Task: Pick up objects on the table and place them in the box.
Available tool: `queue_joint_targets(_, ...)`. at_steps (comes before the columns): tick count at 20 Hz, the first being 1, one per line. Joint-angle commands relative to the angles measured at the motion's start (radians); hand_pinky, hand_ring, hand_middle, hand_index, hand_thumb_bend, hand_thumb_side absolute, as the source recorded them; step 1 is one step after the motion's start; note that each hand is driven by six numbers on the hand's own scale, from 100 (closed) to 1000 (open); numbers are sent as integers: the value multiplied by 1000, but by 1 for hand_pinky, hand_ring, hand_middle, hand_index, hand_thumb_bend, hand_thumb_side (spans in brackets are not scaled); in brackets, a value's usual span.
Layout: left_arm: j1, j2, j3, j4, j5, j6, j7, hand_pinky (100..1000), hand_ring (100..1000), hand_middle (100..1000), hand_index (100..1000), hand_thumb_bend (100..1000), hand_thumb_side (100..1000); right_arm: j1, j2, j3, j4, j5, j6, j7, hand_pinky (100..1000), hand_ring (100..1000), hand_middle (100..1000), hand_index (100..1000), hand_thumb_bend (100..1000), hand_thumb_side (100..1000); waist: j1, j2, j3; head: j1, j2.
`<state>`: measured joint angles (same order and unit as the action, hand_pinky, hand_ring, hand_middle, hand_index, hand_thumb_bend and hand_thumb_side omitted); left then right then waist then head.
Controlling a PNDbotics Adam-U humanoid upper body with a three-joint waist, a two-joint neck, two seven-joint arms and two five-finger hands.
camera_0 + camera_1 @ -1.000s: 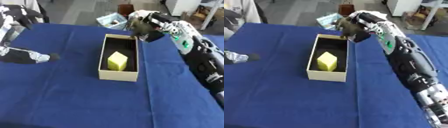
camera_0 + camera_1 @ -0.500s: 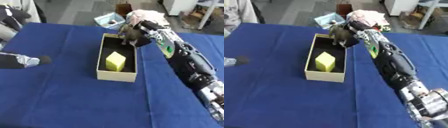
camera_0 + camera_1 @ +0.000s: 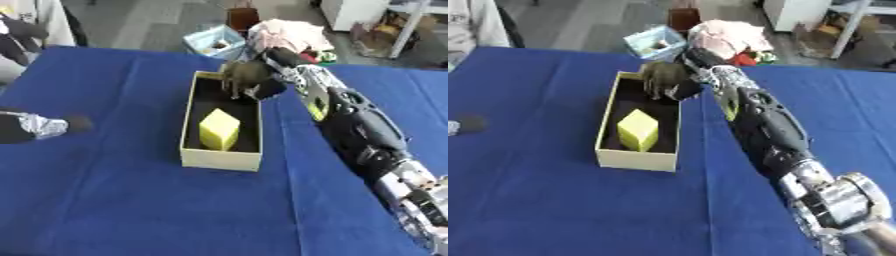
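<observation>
Yellow block (image 3: 219, 129) in cardboard box (image 3: 220, 159)

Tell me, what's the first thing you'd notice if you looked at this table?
Probably the bright yellow block sitting inside the open cream box in the middle of the blue table. Next is the robot's long black right arm reaching in from the right, its right hand curled over the far end of the box. The left hand shows only at the left edge, high over the cloth.
</observation>
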<state>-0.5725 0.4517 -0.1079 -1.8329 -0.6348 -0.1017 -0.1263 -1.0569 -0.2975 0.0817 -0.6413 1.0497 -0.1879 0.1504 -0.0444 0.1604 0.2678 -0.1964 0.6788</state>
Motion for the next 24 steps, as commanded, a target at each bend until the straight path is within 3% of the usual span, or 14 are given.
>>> queue_joint_targets(1,-16,9,3,-16,2,-1,-2,538,477,522,736,911,411,-16,1,8,-6,44,-11,-6,659,582,564,693,431,494,4,-15,1,-4,-10)
queue_joint_targets(7,-14,11,5,-12,-1,0,-1,537,476,522,735,912,410,-25,-3,42,-42,195,-45,-24,758,751,773,853,639,588,0,-17,-3,-5,-13)
queue_joint_targets(8,-14,12,5,-11,-1,0,-1,537,476,522,735,913,412,-28,-4,49,-53,227,-55,-26,780,779,806,873,656,566,-1,-17,-4,-5,-14)
queue_joint_targets(12,-13,12,6,-9,-1,1,1,536,476,521,734,914,412,-42,-8,71,-112,342,-88,-41,814,825,865,904,706,586,-3,-18,-9,-5,-15)
queue_joint_targets(15,-11,14,7,-6,-2,2,3,536,475,521,734,914,411,-50,-12,83,-158,380,-110,-46,823,837,875,906,717,596,-3,-17,-15,-5,-16)
queue_joint_targets(20,-2,21,13,-4,-4,6,8,534,474,520,733,916,411,-58,-32,105,-245,323,-151,-17,812,815,856,903,694,607,-3,-16,-36,7,-20)
queue_joint_targets(24,8,29,20,1,-5,12,16,534,473,519,733,916,412,-61,-64,117,-334,152,-152,5,786,774,816,882,651,586,-2,-18,-61,23,-22)
